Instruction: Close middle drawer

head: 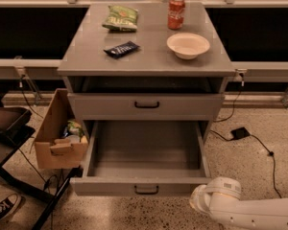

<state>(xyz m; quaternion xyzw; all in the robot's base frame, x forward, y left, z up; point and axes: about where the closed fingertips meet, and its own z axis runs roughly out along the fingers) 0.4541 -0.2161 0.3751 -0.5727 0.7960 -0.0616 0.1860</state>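
Observation:
The middle drawer (145,150) is a grey box pulled far out of the cabinet, empty inside. Its flat front (110,188) carries a small black bar handle (146,189). The upper drawer front (182,107) above it stands almost closed. The lowest drawer is hidden beneath the open one. My gripper (200,202) is at the end of the white arm (249,212) that enters from the bottom right. It sits against the right end of the middle drawer's front.
On the cabinet top (149,59) are a green chip bag (120,17), a dark snack bar (121,49), a red soda can (176,13) and a white bowl (188,45). A cardboard box (55,138) with items stands left of the drawer. A cable and adapter (240,132) lie on the floor at right.

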